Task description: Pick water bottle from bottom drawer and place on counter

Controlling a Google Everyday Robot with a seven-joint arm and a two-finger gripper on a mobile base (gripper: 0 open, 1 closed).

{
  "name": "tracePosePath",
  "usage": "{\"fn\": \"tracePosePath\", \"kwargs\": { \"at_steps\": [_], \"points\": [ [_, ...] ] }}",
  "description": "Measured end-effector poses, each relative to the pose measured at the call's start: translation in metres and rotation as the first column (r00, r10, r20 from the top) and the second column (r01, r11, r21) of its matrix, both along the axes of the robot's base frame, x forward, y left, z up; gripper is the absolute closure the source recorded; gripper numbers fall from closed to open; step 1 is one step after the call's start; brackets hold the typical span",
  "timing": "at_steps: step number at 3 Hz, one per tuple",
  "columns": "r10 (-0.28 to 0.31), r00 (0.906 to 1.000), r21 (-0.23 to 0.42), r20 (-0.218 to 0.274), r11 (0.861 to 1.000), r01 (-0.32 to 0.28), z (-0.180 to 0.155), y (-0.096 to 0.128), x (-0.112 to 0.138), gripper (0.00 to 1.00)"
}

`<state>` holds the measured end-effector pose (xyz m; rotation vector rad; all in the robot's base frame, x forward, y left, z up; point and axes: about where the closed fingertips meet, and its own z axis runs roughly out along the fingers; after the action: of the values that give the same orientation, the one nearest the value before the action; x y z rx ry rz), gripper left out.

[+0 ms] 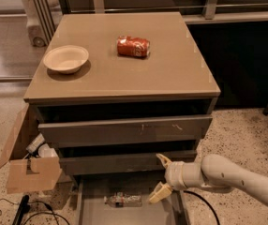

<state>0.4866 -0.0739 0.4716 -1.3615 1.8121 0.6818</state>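
The water bottle (122,200) lies on its side on the floor of the pulled-out bottom drawer (92,213), cap to the left. My gripper (161,178) hangs over the drawer's right side, just right of and slightly above the bottle. It is open and empty: one cream fingertip (163,159) points up by the middle drawer front, the other (156,197) points down near the bottle's right end. The counter (171,74) is the tan top of the cabinet above.
On the counter lie a red soda can (133,46) on its side and a cream bowl (66,58) at the left. An open cardboard box (28,161) stands left of the cabinet. Black cables (12,214) lie on the floor at bottom left.
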Motion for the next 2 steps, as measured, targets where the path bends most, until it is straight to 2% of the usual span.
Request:
{"fn": "tracePosePath", "kwargs": {
  "at_steps": [1,2],
  "points": [
    [-0.003,0.9990,-0.006,-0.044,1.000,0.003,-0.015,-0.002,-0.027,0.00],
    [-0.006,0.9934,-0.071,-0.115,0.997,-0.002,-0.066,-0.012,-0.042,0.00]
  ]
}}
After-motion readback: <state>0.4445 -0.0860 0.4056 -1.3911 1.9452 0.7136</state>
